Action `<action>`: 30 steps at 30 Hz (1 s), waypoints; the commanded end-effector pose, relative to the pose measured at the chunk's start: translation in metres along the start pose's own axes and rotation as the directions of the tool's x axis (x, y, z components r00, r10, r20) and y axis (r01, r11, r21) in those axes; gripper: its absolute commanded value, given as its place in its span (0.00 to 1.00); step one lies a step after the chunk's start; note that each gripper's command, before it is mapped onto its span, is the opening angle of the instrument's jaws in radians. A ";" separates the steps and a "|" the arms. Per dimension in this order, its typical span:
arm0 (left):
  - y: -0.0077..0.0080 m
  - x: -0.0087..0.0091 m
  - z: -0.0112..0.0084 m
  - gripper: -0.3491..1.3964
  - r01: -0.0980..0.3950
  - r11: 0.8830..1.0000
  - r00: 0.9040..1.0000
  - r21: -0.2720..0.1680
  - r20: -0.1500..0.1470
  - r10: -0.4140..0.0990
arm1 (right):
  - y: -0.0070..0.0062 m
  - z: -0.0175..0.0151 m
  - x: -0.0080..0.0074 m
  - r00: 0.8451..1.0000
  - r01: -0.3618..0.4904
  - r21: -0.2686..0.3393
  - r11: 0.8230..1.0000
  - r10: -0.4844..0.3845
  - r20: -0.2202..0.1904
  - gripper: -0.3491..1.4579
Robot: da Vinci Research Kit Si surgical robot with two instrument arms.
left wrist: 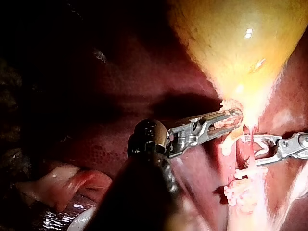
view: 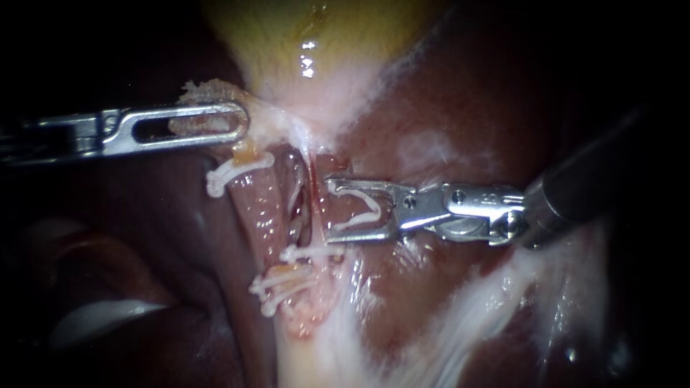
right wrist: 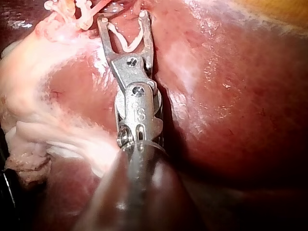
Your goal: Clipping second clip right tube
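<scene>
My left instrument (view: 237, 122) enters from the left. Its slotted jaws are clenched on pale tissue at the neck of the gallbladder (view: 309, 29), and that tissue shows through the slot. The left wrist view (left wrist: 233, 118) confirms the grasp.

My right instrument (view: 329, 208) enters from the right and lies across the liver (view: 467, 93). Its jaws stand wide apart and carry the loaded clip (view: 374, 208), a white V with one leg seated along each jaw. The right wrist view (right wrist: 123, 18) shows the same spread and the same clip (right wrist: 127, 45).

The right tube (view: 316, 205) runs downward from the gallbladder neck, just beside the jaw tips. I cannot tell whether it lies between the tips. A seated clip (view: 313, 253) crosses this tube just below the lower jaw. The left tube (view: 259, 208) lies beside it and carries an upper clip (view: 237, 172) and a lower clip cluster (view: 280, 287).
</scene>
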 end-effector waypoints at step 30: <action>0.0000 0.0000 0.0000 0.00 0.000 1.000 1.000 0.002 -0.002 0.000 | -0.0013 -0.0006 0.0016 0.996 -0.084 0.025 0.996 0.084 -0.005 0.46</action>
